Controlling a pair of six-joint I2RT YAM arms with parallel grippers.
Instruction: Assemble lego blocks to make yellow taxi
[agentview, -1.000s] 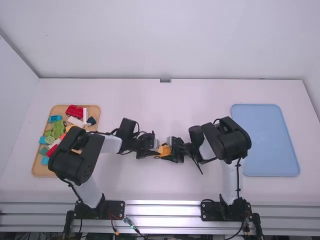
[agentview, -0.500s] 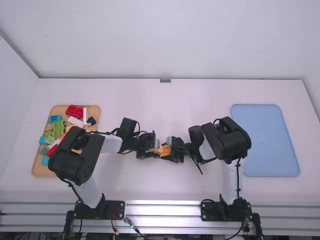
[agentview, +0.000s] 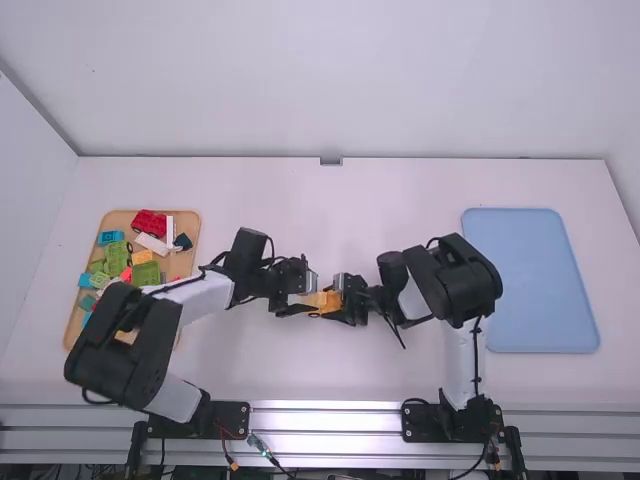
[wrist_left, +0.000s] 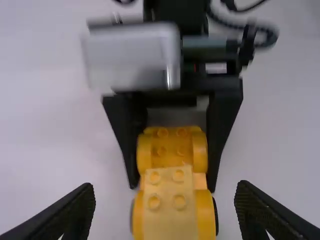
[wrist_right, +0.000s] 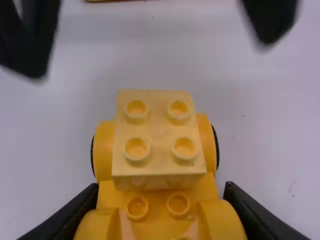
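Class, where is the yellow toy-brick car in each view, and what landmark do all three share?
High view: the car, between the black left tool and black right tool.
Left wrist view: the car, framed by the left tool's open fingers.
Right wrist view: the car, held in the right tool.
Shared landmark: right tool.

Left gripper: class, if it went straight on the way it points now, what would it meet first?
Most likely the yellow block car held by the right gripper: its near end lies between the left gripper's open fingers. Depth is unclear, so they might pass alongside it.
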